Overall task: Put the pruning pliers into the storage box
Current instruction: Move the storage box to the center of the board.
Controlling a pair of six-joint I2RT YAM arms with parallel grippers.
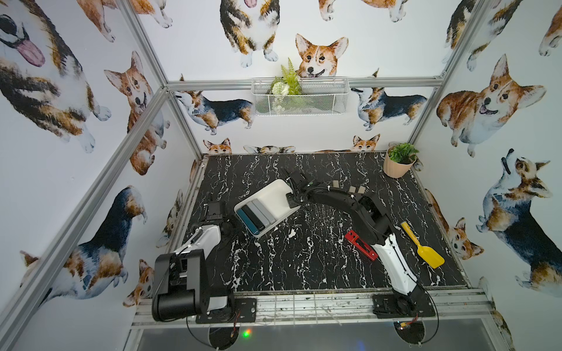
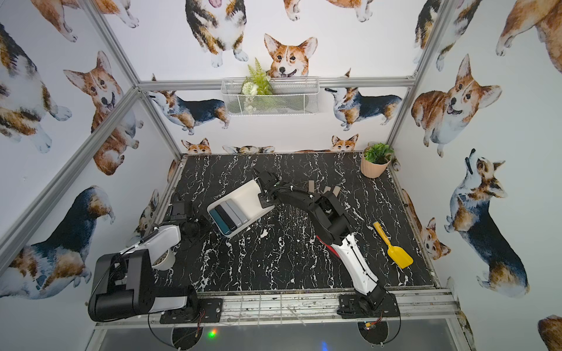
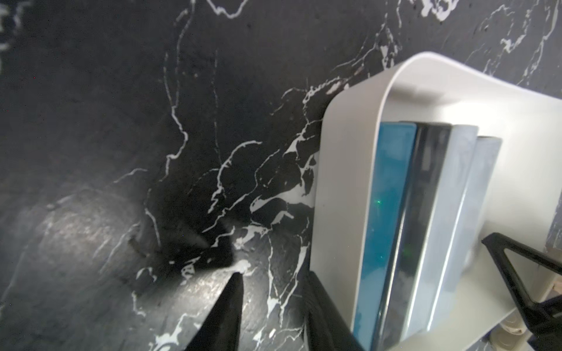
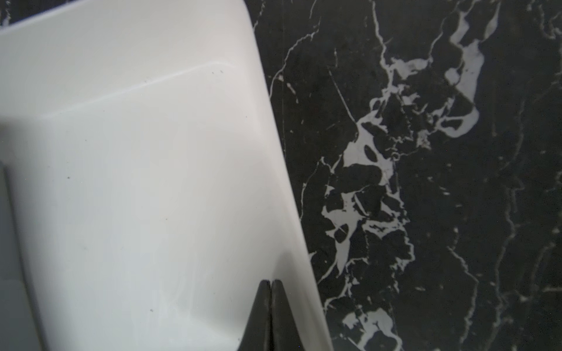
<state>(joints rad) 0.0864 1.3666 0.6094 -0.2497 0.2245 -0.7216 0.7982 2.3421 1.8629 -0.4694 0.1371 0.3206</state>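
Where the storage box (image 1: 275, 194) sits: on the table (image 1: 304, 258), left of centre, askew.
In the box: teal bar (image 1: 247, 220), black bar (image 1: 255, 216), two grey bars (image 1: 264, 212), side by side at its near end.
Outside: red pruning pliers on the table, partly under the right arm (image 1: 343, 200); three beige bars (image 1: 352, 189) behind that arm.
Right gripper (image 4: 270, 285): fingertips pressed together, empty, over the box's far end.
Left gripper (image 3: 275, 276): jaws partly apart, only table between them, beside the box's outer wall.

Yellow shovel (image 1: 422, 249), potted plant (image 1: 400, 161); wire basket (image 1: 322, 100) holds perhaps ferns.
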